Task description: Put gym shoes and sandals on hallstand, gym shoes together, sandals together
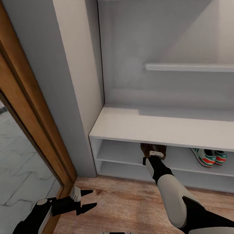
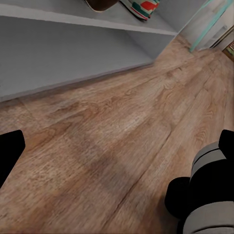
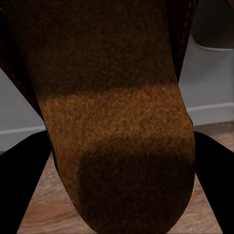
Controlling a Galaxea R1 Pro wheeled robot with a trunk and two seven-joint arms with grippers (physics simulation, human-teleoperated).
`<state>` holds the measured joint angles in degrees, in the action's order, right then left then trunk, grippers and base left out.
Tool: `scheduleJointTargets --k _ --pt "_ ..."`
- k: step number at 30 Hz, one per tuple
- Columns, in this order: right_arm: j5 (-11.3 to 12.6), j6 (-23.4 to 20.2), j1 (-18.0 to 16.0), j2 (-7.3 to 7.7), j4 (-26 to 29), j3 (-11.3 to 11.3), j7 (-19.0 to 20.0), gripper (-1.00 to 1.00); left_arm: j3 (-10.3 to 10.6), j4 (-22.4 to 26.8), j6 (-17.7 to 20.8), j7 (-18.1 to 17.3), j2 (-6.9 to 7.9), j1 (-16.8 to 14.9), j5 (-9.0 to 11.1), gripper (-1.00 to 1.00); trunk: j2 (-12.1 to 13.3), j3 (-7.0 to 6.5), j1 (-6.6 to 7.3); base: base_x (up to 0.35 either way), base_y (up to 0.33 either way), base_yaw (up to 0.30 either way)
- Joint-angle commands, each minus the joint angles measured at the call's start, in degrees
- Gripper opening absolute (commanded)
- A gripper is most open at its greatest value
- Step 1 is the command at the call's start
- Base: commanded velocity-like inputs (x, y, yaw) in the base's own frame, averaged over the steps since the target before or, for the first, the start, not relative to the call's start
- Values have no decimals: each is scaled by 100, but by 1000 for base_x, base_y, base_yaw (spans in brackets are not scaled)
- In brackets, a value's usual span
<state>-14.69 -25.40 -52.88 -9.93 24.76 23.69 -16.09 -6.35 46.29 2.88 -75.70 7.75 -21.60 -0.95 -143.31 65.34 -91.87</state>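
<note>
With both gym shoes (image 1: 208, 157) already side by side on the hallstand (image 1: 156, 127)'s upper shelf, my right gripper (image 1: 152, 152), clamped on a sandal (image 3: 114, 126), reaches under its bench top while my left gripper (image 1: 88, 199) hangs apart, empty.

The right arm (image 1: 169, 191) stretches far forward; its end effector (image 1: 153, 152) clamps a sandal (image 3: 117, 122). The left end effector (image 1: 87, 199) hangs low, fingers apart.

Home entrance corridor: wood-plank floor (image 1: 130, 201), grey shoe rack (image 1: 156, 126), glass door (image 1: 19, 169).
</note>
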Motion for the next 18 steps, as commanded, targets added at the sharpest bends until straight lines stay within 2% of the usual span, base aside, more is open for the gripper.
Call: scheduleJointTargets --k 1,18 --pt "-60 -35 -3 -7 11 34 9 -100 -10 1 30 -28 -2 -2 -10 100 -2 6 1 9 0 0" --pt "-62 -35 -3 -7 11 36 9 -100 -8 -6 37 -18 -46 -2 -16 100 -2 7 1 97 0 0"
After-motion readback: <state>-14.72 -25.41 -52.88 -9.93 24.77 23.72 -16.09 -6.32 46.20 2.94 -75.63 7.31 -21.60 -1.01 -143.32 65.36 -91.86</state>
